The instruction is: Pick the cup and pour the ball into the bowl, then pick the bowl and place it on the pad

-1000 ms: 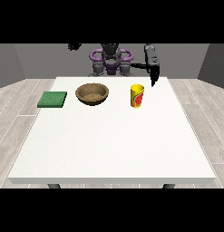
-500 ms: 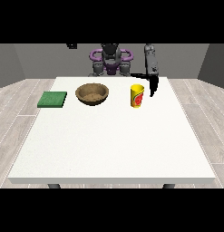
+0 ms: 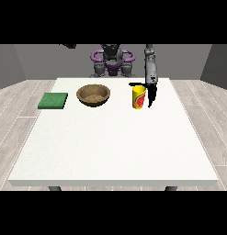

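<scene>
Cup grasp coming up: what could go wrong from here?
1. The hand at the view's right hangs close beside the yellow cup; a sideways nudge could tip it and lose the ball.
2. The bowl sits near the cup; a wide swing while pouring might knock it towards the green pad.

White table (image 3: 115,151), seemingly wooden floor (image 3: 16,105), grey walls (image 3: 23,59)

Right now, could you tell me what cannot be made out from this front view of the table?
- The ball: hidden by the wall of the yellow cup.
- Contact between the hand at the view's right and the cup: too small to tell touching from apart.
- The hand at the view's left: mostly cut off at the scene's top.
- The inside of the brown bowl: in view, and empty.
- The green pad shows fully.
</scene>
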{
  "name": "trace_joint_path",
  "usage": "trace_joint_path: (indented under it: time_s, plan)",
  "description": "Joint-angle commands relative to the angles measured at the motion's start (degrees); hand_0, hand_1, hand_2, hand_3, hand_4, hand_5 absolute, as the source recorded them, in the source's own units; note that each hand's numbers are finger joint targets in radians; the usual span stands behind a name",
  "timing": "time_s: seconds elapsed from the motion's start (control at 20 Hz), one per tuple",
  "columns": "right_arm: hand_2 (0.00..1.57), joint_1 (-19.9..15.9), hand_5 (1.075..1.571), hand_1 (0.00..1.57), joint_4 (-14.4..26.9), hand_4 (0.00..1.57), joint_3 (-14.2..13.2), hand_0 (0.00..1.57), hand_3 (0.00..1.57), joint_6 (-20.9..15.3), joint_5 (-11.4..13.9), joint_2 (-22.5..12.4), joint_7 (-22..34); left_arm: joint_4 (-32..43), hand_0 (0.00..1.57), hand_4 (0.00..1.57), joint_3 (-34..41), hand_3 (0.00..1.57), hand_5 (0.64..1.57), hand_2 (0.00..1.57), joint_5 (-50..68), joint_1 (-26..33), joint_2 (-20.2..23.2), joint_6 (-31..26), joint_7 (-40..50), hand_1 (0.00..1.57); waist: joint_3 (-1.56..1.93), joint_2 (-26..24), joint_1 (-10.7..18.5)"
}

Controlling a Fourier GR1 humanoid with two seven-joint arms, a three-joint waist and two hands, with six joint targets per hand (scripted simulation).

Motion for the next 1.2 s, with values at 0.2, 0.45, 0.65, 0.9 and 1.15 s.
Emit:
trace_joint_path:
  time_s: [0.2,0.45,0.65,0.9,1.15]
  plan:
    - [0.00,-1.07,1.566,0.00,-8.78,0.00,-6.72,0.00,0.00,3.92,-7.36,-4.64,3.38,9.38,0.00,0.00,4.34,0.00,1.439,0.00,2.34,-4.25,3.55,-1.27,-7.40,0.00,-0.06,5.79,-4.40]
    - [0.00,-0.36,1.560,0.00,-8.48,0.00,-8.85,0.00,0.00,4.93,-9.17,-5.90,3.47,8.77,1.32,1.02,0.49,1.57,1.487,1.57,-6.60,0.48,2.92,13.68,-14.58,1.32,-0.02,4.65,-5.02]
    - [0.00,4.17,1.561,0.00,-5.83,0.09,-8.55,0.00,0.00,5.82,-8.72,-3.95,1.41,9.51,1.32,1.08,-2.53,1.57,1.484,1.57,-9.37,-1.99,2.65,15.22,-10.37,1.32,0.04,1.29,-2.84]
    - [0.00,3.33,1.558,0.00,1.30,0.15,-14.13,0.00,0.00,8.24,-13.96,-6.81,2.87,7.32,1.34,1.10,-5.70,1.57,1.500,1.57,-13.84,-4.54,2.16,23.16,-3.74,1.34,0.10,-5.61,-1.88]
    - [0.00,3.51,1.559,0.00,5.55,0.24,-13.41,0.00,0.00,7.71,-10.87,-4.95,-0.44,6.91,1.37,1.11,-11.25,1.57,1.515,1.57,-20.70,-10.33,0.45,30.05,5.27,1.37,0.09,-6.63,0.54]
